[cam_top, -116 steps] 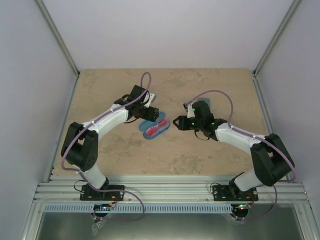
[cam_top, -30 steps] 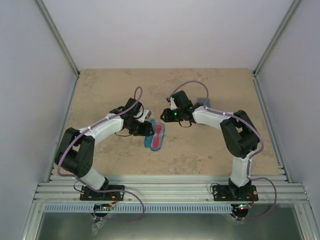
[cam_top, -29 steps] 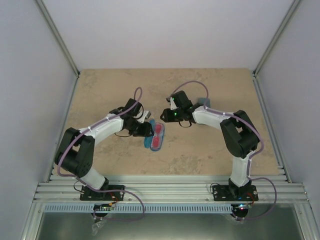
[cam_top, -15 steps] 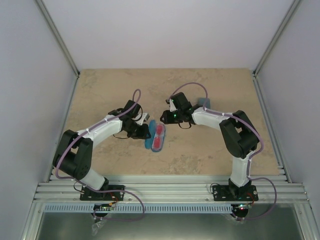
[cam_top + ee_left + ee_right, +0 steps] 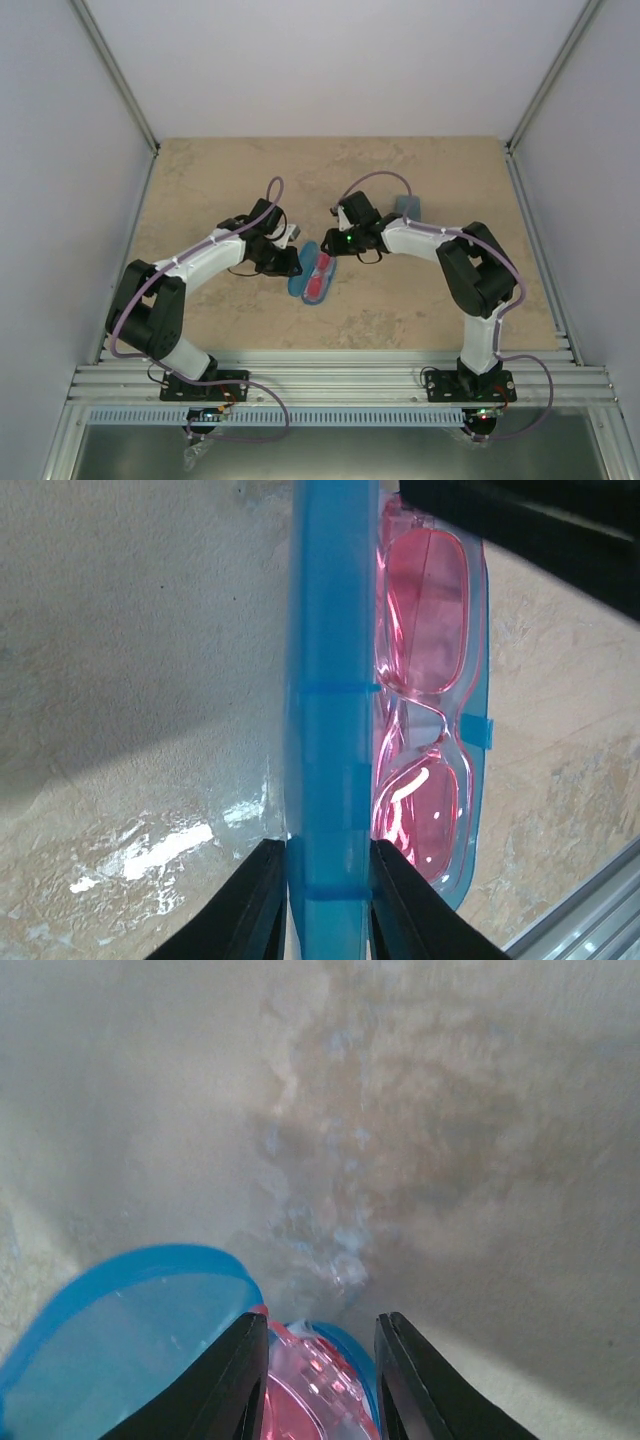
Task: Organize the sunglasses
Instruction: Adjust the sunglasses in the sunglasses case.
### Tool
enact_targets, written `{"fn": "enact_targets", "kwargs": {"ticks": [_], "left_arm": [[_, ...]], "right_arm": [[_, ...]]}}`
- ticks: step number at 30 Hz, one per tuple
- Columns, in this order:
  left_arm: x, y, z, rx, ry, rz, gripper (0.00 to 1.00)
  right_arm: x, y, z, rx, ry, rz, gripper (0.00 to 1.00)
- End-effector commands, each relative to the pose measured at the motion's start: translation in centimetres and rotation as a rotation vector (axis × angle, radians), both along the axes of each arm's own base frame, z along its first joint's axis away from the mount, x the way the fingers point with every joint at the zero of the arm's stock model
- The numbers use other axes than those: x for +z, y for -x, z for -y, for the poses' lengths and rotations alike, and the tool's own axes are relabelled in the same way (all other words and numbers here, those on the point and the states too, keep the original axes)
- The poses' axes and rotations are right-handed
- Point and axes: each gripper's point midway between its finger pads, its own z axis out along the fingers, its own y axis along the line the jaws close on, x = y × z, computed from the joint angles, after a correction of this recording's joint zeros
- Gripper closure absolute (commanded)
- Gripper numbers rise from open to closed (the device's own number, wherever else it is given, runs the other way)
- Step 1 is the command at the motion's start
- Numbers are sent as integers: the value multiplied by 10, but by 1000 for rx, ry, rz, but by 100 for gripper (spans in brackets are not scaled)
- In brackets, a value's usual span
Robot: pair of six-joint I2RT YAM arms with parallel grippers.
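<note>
The red translucent sunglasses [image 5: 320, 276] [image 5: 425, 680] [image 5: 315, 1400] lie folded in the bottom half of an open glossy blue oval case [image 5: 309, 297] [image 5: 478, 730]. Its lid [image 5: 297, 272] [image 5: 330, 680] [image 5: 120, 1340] stands up on edge beside them. My left gripper [image 5: 291, 262] [image 5: 328, 905] is shut on the lid's near end. From the far side, my right gripper [image 5: 328, 256] [image 5: 320, 1385] straddles the far end of the case's bottom half, with both fingers against it and the sunglasses' end between them.
A grey-blue rectangular case [image 5: 407, 206] lies at the back right, behind the right arm. A small light item [image 5: 291, 233] shows beside the left wrist. The beige table [image 5: 200, 180] has side walls, and a metal rail [image 5: 340, 380] runs along its near edge.
My left gripper has closed onto the lid. The case has turned to lie nearly lengthwise toward me. My right gripper has come down at the case's far end.
</note>
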Motion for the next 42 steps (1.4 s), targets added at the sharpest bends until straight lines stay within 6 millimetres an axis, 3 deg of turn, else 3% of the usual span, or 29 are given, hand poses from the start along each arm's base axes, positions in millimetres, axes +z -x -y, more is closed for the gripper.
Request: {"fn": "enact_targets", "kwargs": {"ticks": [1,9,18,23,28,32,42], "left_arm": [[11,-7,6,-2,8,32,76],[8,-5,12,-14,8,30,75],[8,-2,15,-25,14,35,71],[10,-1,18,-34,30,40,69],[12,-1,23,-46,48,41,67],[10,0,23,-50,48,34,66],[7,2,27,-60,55,25,65]], "right_arm": [[-13,27,6,33,26,-65,69],[-6,48,9,85,-9,-58,69],[13,35,29,-49,13,29,61],[28,36,34,-48,5,72,65],[16,50,33,9,0,33,76],[9,50,32,13,11,17,82],[-9,53,30,25,27,-31,87]]}}
